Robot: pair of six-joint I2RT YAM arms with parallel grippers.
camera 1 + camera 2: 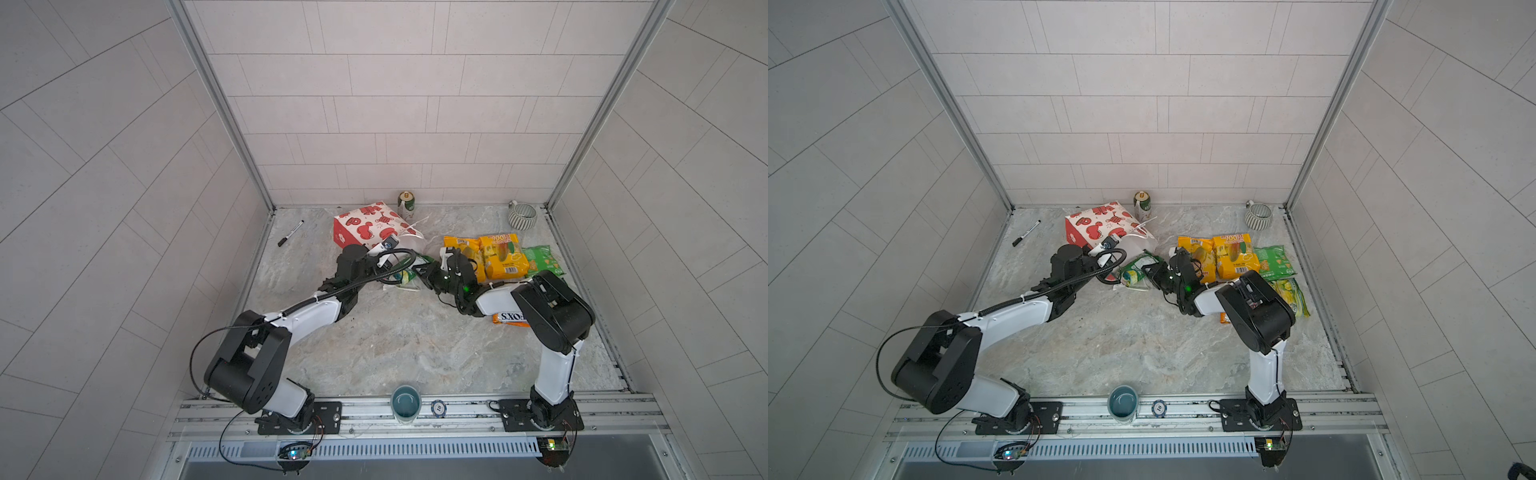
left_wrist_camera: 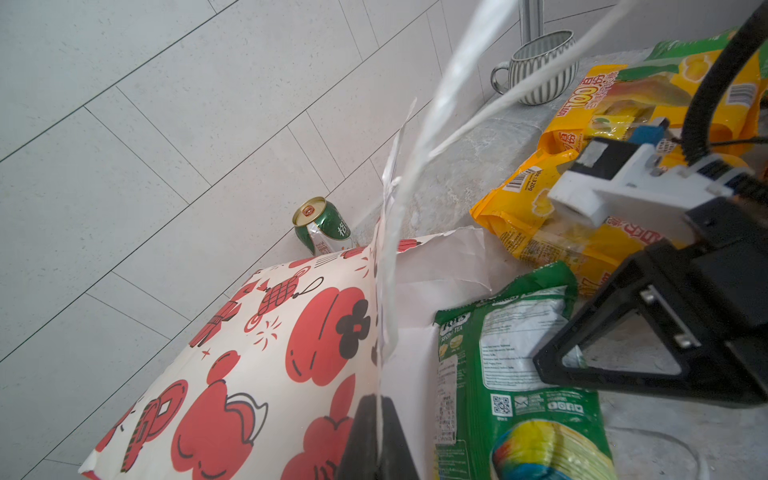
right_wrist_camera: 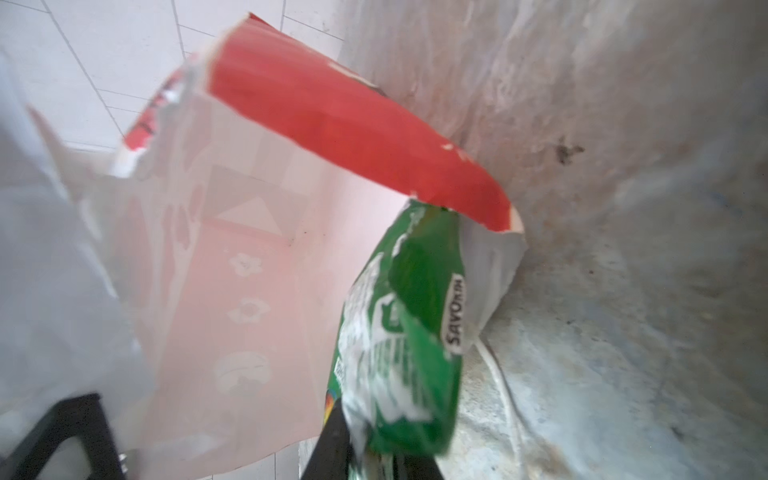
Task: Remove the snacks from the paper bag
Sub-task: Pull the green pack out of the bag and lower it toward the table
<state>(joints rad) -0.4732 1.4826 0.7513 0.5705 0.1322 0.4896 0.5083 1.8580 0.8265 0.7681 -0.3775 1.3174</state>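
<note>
Worktop (image 1: 395, 340) marbled grey, walls (image 1: 374, 104) tiled, in both top views; paper bag (image 1: 365, 226) near the back edge, snacks (image 1: 503, 257) by the right edge. Left wrist: left gripper (image 2: 379, 411) pinches the bag's rim. Right wrist: right gripper (image 3: 210, 403) at green packet (image 3: 407, 332), grip unclear.

"SAVO…" – the rest lost in a crease – stands on a white tab of the green packet (image 3: 399, 332) at the jaws of the right gripper (image 1: 422, 274). Its back carries "TEA" and a QR code. Behind those jaws, a yellow-orange packet (image 1: 503, 255) bears "100", and a second yellow-orange packet (image 2: 511, 216) has "320g" beside its barcode. Nearer the front, the orange packet (image 1: 508, 318) shows "OX'S" upside down – and a chip (image 1: 439, 408) reads "10".
</note>
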